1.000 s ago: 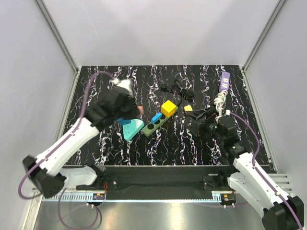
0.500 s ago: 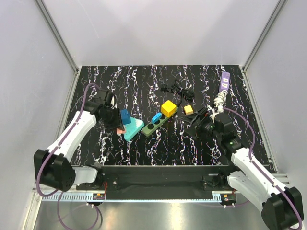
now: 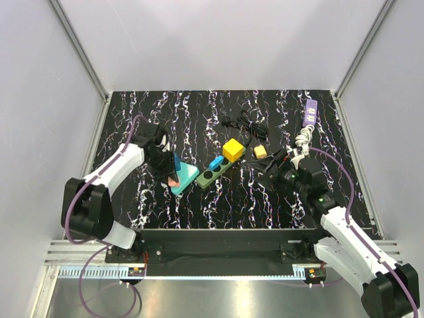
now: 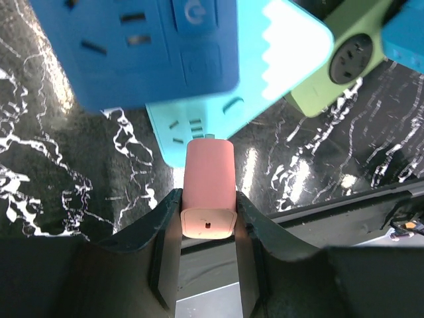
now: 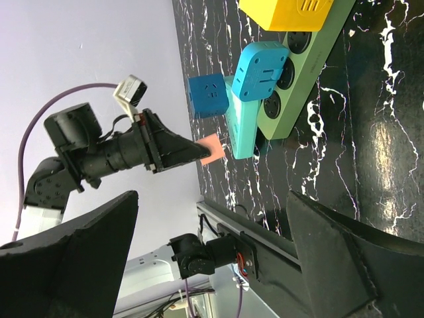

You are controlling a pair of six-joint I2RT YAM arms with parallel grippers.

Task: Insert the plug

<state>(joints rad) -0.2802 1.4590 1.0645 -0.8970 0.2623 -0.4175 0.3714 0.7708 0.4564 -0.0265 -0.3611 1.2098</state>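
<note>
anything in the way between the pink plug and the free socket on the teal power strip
Nothing visible. The pink plug, held in the left gripper, has its tip right at the free slots of the teal strip. The blue adapter sits farther along the strip, off that line.

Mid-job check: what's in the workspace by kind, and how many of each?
Power strips: 3 (teal strip, green strip, purple strip)
Cube adapters: 4 (blue adapter, second blue adapter, yellow adapter, small yellow adapter)
Pink plug: 1, in the left gripper
Black cable: 1
Total: 9
</note>
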